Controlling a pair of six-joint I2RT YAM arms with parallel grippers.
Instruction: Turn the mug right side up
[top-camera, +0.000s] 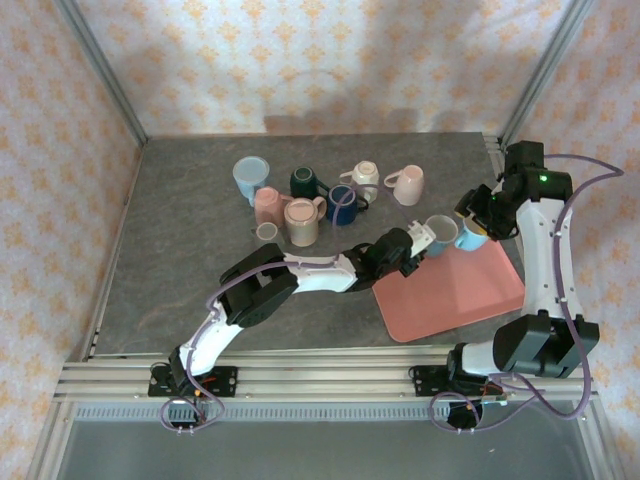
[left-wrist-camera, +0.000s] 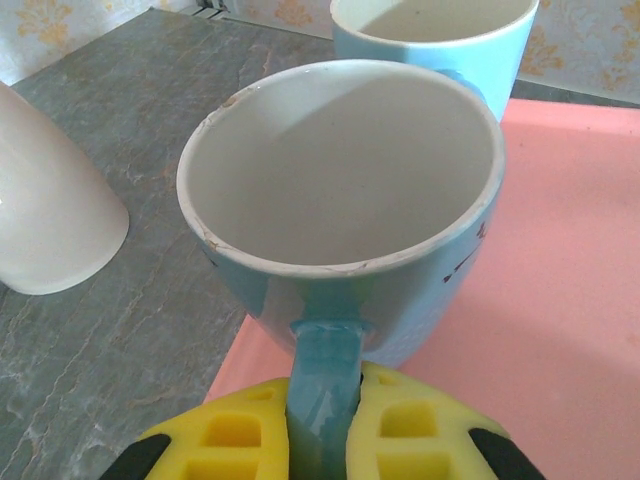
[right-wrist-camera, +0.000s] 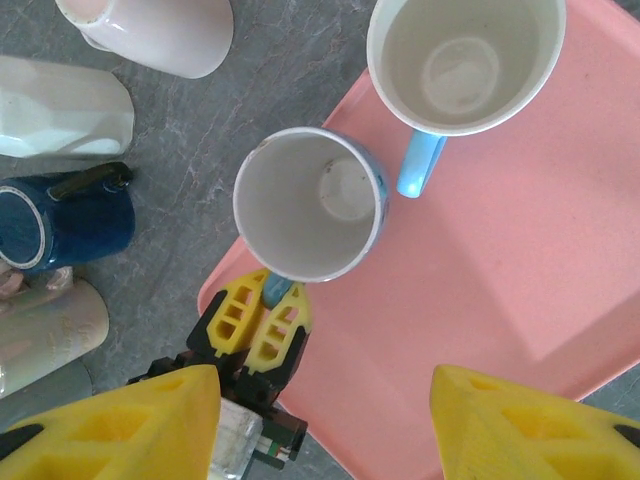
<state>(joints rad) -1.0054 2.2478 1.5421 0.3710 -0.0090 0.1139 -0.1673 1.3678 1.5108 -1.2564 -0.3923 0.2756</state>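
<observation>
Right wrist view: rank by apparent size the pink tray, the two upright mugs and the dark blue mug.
1. pink tray
2. upper mug, handle free
3. held mug, in the left gripper
4. dark blue mug; cropped by the frame edge, so its place against the held mug is unsure.

The pink tray's (right-wrist-camera: 520, 250) far edge is being crowded by a blue mug (right-wrist-camera: 310, 205), its handle side taken up by the clamped left gripper (right-wrist-camera: 268, 300), and a light-blue mug (right-wrist-camera: 465, 60) just beside it. The rest of the tray is being left bare. Leftward, the table is being blocked by perhaps seven clustered mugs (top-camera: 302, 222).
</observation>
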